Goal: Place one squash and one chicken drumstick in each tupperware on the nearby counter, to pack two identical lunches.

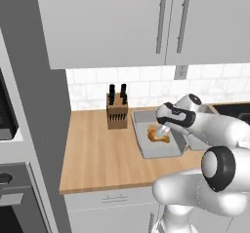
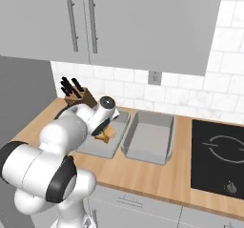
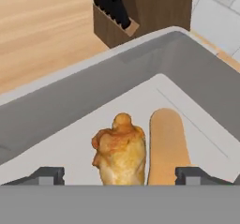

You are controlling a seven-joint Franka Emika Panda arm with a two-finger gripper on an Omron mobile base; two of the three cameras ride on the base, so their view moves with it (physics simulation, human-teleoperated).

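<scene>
The golden-brown chicken drumstick (image 3: 121, 153) lies on the floor of the left grey tupperware (image 3: 70, 101), right beside the tan elongated squash (image 3: 166, 143). My gripper (image 3: 121, 175) hangs just above them, open, with its fingertips (image 3: 47, 175) spread wide to either side of the drumstick and not touching it. From the left base view, the gripper (image 1: 163, 128) hovers over the drumstick (image 1: 157, 133) in that tupperware (image 1: 146, 151). A second tupperware (image 2: 150, 139) stands next to the first (image 2: 102, 150), with nothing visible inside it.
A wooden knife block (image 1: 117, 111) stands against the tiled wall just left of the trays. A black cooktop (image 2: 219, 150) lies to the right. Bare wooden counter (image 1: 97, 154) stretches left and in front of the trays. Wall cabinets hang overhead.
</scene>
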